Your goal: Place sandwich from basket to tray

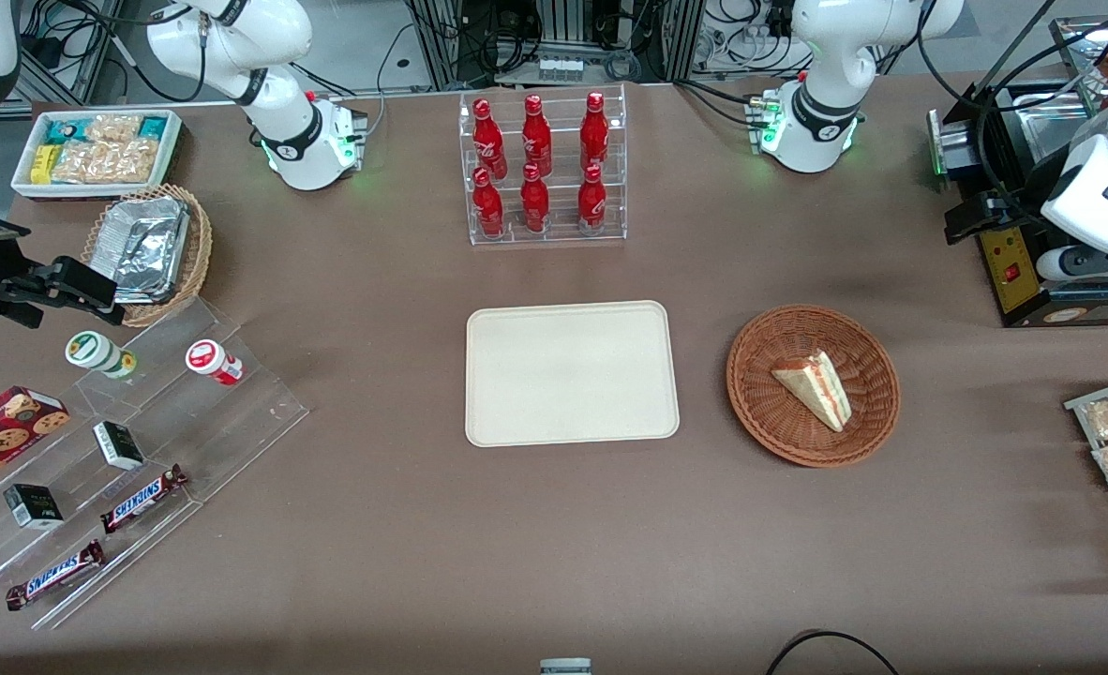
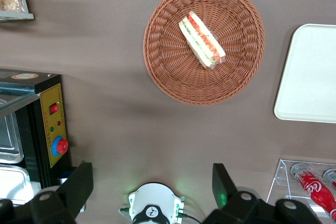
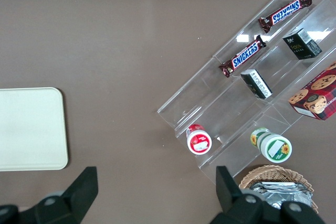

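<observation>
**Sandwich waits in basket**

While the end effector (image 2: 152,187) hangs high with its fingers wide apart, the sandwich (image 1: 815,388) lies in the basket (image 1: 762,361) on the brown counter (image 1: 554,525), beside the bare tray (image 1: 571,372).

The brown table (image 1: 554,562) carries the cream tray (image 1: 572,372), with the wicker basket (image 1: 762,375) beside it toward the working arm's end. A clear rack of 6 red bottles (image 1: 546,167) stands farther from the front camera. The gripper (image 2: 152,187) hangs high above the table, fingers spread.
</observation>
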### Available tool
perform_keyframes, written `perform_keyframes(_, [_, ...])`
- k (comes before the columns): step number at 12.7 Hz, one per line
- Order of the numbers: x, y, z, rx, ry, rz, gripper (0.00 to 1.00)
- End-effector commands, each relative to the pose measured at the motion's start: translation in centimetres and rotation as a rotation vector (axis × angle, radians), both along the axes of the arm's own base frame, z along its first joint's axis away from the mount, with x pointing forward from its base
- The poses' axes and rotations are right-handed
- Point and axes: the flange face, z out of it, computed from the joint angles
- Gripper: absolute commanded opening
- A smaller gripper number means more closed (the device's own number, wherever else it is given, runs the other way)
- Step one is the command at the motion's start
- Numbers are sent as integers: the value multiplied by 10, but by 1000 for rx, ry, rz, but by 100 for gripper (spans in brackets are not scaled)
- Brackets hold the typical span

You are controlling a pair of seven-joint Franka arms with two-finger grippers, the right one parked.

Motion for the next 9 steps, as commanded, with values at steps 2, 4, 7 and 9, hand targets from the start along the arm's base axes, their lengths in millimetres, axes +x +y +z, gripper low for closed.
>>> perform_keyframes(2, [-1, -2, 6, 13, -22, -9, 100])
perform_keyframes(4, [0, -2, 4, 15, -21, -7, 100])
perform_keyframes(7, [5, -4, -16, 13, 14, -11, 100])
perform_keyframes(9, [8, -5, -39, 8, 61, -11, 100])
